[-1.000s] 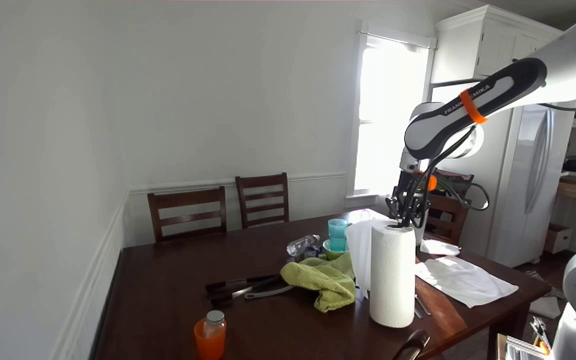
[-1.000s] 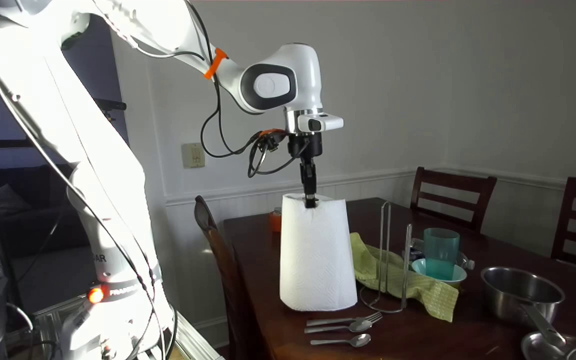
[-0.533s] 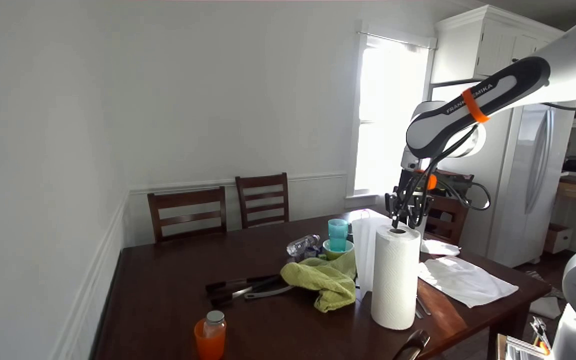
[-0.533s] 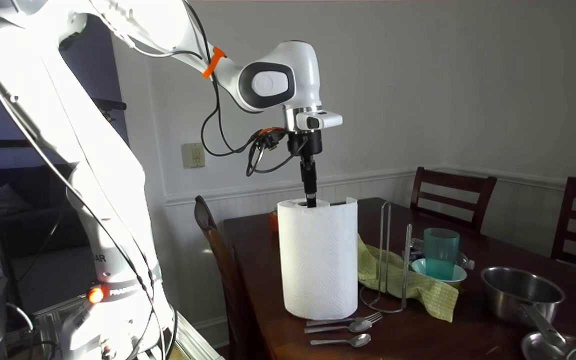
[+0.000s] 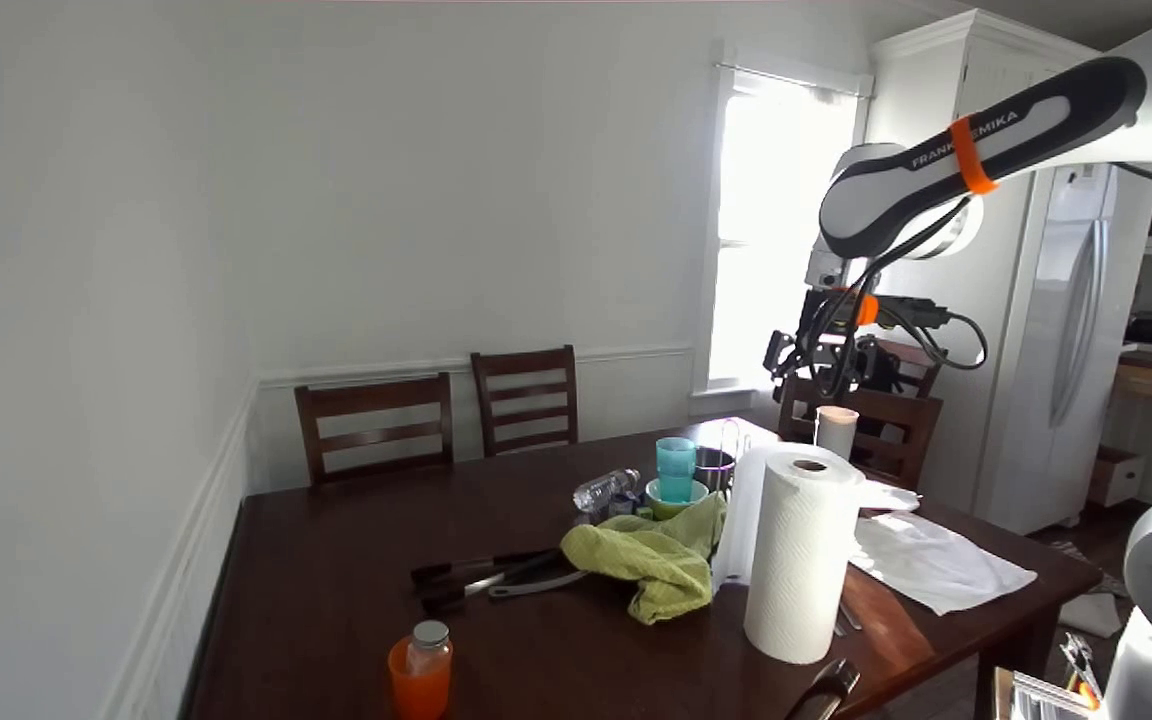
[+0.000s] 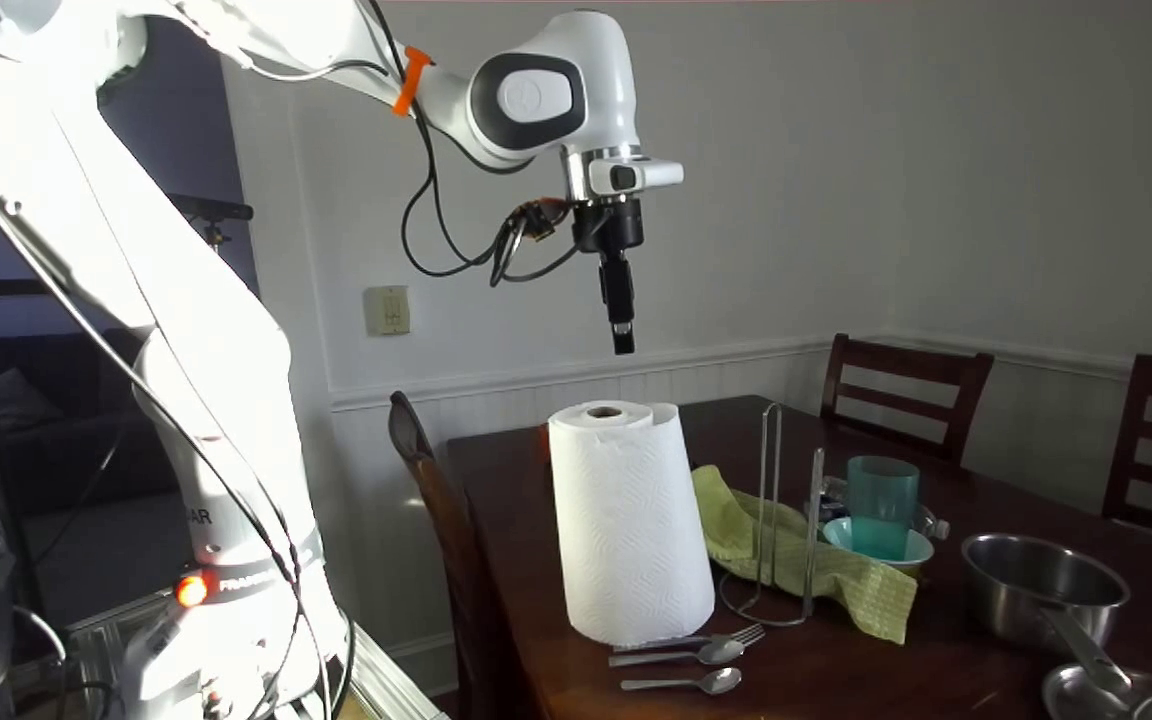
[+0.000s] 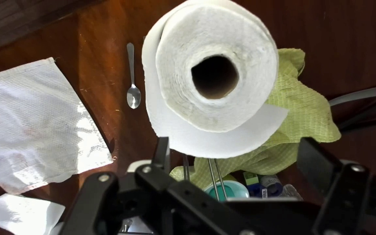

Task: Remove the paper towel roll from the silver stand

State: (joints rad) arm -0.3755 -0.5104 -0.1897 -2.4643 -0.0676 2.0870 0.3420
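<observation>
—Beginning with what?
—With the biggest: the dark table (image 5: 336, 590), then the white arm (image 6: 221, 330), arched above it, with its end turned straight down.
—And about the paper towel roll (image 6: 634, 530)?
—Standing on end on the table, off the silver stand (image 6: 813, 535) and just beside it. In both exterior views, tilted slightly off vertical along its long axis, with the top leaning toward the robot's base (image 6: 236, 640). In the wrist view, seen from above, with the hollow core (image 7: 215, 78) facing up out of that top end. Trailing a loose sheet (image 7: 220, 147) around one side, too.
—Resting flat underneath?
—Cannot tell from any of the three views.
—And as for the gripper (image 7: 235, 143)?
—Hanging above the roll, clear of the paper, with fingers (image 7: 163, 151) spread wide apart, as plain from the wrist view.
—Going smaller?
—Down to an aqua cup (image 6: 883, 505), beyond the stand in an exterior view. Last, down to a spoon (image 7: 133, 97), lying on the table near the roll in the wrist view.
</observation>
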